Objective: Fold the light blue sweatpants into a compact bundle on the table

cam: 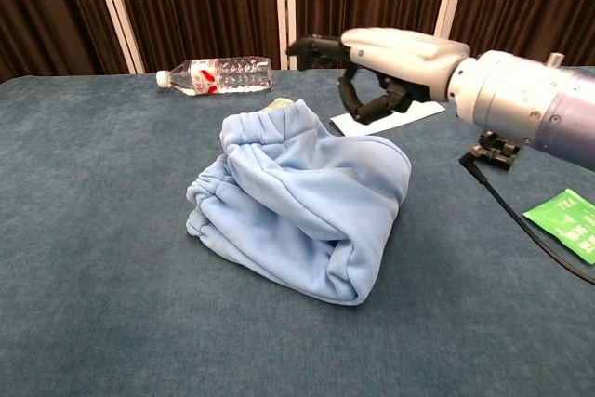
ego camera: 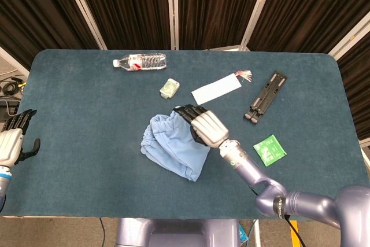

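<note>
From my remote station I see the light blue sweatpants [ego camera: 173, 146] bundled at the centre of the blue-carpeted table [ego camera: 75, 120], folded into a rumpled mound with the elastic waistband bunched on top. My right hand [ego camera: 203, 125] hangs in the air just at the bundle's 2 o'clock edge, fingers [cam: 367, 99] loosely curled downward and apart, gripping nothing and clear of the cloth in the chest view. My left hand [ego camera: 13, 143] sits off the table's 9 o'clock edge, fingers spread, holding nothing.

Around the bundle: a plastic water bottle [ego camera: 140, 61] lies on its side at 11 o'clock, still holding clear water, cap on. A small green-and-white packet [ego camera: 169, 88] rests near the bundle at 12 o'clock, a white paper strip [ego camera: 216, 91] with a tassel at 1 o'clock, a black folding stand [ego camera: 265, 96] further out at 2 o'clock, and a green tea sachet [ego camera: 269, 149] at 3 o'clock.

The head view alone shows the left hand and the whole stand; the chest view shows only the stand's near end behind the right forearm, and reveals the gap between hand and sweatpants.
</note>
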You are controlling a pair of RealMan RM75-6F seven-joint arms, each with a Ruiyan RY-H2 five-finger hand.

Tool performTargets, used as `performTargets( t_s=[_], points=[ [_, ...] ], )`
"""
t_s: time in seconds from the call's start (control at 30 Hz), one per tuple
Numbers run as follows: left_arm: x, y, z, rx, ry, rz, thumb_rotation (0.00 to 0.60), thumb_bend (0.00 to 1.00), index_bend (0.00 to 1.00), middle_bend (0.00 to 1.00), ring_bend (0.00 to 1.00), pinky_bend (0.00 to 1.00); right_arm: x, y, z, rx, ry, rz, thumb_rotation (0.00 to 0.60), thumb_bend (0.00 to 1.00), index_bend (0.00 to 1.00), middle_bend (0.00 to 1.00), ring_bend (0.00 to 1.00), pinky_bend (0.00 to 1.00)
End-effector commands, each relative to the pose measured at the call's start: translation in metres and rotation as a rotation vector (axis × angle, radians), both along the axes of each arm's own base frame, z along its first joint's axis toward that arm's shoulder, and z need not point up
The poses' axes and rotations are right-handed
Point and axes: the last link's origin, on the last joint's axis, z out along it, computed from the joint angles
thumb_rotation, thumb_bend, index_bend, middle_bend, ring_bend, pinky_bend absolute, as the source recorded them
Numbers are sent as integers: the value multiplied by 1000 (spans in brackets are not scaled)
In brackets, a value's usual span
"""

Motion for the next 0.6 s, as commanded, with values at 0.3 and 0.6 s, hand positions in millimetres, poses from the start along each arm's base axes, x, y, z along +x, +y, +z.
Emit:
performTargets(
  t_s=[0.3, 0.6],
  points=[
    [0, 0, 0, -15, -11, 4, 600, 575, 0, 0, 0, 0, 3, 6, -35, 221, -48, -184, 600, 872, 189, 231, 216, 322],
    [0, 0, -1, -19, -9, 5, 600, 575, 0, 0, 0, 0, 27, 23, -60, 350, -52, -137, 600, 919, 200, 244, 234, 326]
  ],
)
